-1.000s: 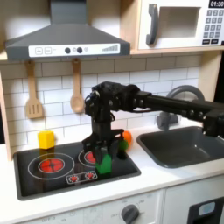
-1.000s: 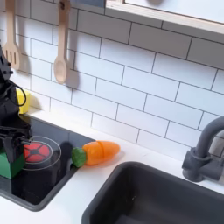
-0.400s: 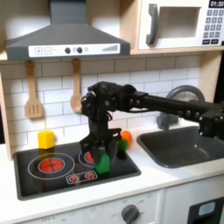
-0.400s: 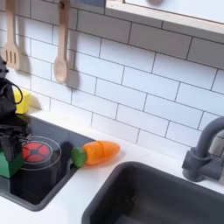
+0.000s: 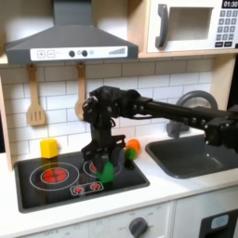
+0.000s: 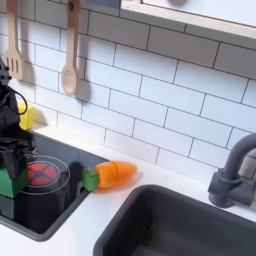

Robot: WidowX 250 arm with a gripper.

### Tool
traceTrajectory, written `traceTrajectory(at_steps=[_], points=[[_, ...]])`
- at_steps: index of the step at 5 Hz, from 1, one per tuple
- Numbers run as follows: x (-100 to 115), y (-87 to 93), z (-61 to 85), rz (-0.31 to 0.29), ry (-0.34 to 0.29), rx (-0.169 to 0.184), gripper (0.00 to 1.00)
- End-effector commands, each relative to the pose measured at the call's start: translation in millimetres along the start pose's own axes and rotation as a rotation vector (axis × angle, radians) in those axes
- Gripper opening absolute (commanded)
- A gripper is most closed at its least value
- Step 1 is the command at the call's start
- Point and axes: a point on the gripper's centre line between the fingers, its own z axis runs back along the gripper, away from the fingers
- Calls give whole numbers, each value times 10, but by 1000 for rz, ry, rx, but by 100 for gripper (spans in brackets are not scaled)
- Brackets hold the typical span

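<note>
My gripper point(image 5: 104, 164) points down over the right burner of the black toy stove point(image 5: 56, 187), shut on a small green object point(image 5: 108, 173) that sits low, at or just above the stovetop. In the second exterior view the gripper point(image 6: 10, 168) and the green object point(image 6: 11, 186) are at the far left edge. An orange toy carrot point(image 5: 134, 147) with a green top lies on the counter just right of the stove, a short way from my fingers; in the second exterior view the carrot point(image 6: 112, 174) is at the centre.
A yellow block point(image 5: 48, 147) stands behind the stove at back left. A spatula point(image 5: 35, 99) and a wooden spoon point(image 5: 81, 95) hang on the tiled wall. The grey sink point(image 5: 197, 154) and faucet point(image 6: 236, 172) lie to the right.
My gripper has shifted a little to the first exterior view's left over the stove, carrying the green object with it. The carrot has stayed put.
</note>
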Motion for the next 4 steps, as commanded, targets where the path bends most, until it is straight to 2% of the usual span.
traceTrajectory(at_steps=[1, 2, 4], points=[[-4, 6, -13, 10, 1, 7, 99], [4, 15, 1, 14, -12, 12, 100], [40, 42, -65, 25, -5, 13, 100]])
